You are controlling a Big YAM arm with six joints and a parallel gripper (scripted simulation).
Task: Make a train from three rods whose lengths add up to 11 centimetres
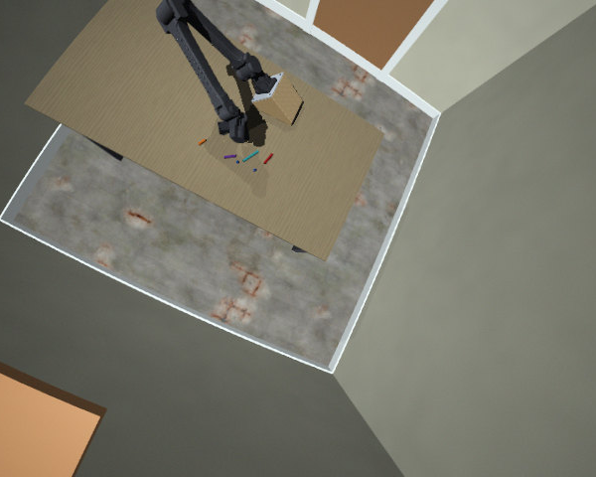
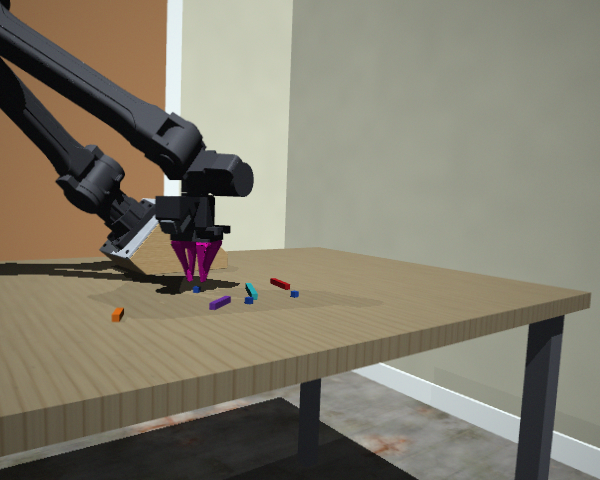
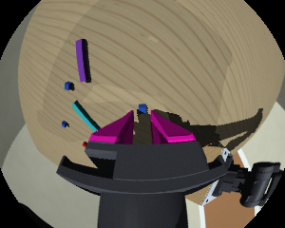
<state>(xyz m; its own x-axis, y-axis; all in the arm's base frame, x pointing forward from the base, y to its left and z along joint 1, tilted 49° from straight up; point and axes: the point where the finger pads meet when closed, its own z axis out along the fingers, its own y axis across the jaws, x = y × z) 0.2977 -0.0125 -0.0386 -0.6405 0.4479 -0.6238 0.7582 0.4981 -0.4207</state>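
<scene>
Hovered magenta-fingered gripper (image 2: 197,279), partly open and empty, above small blue cube-like rod (image 2: 196,289); likely needed lowering, then closing on it.

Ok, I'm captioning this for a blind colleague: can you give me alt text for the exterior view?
A dark robot arm's magenta-fingered gripper hangs partly open, holding nothing, just above a blue cube on a wooden table. Nearby lie a purple rod, a turquoise rod, a red rod, two more blue cubes and, apart at left, an orange rod.
</scene>
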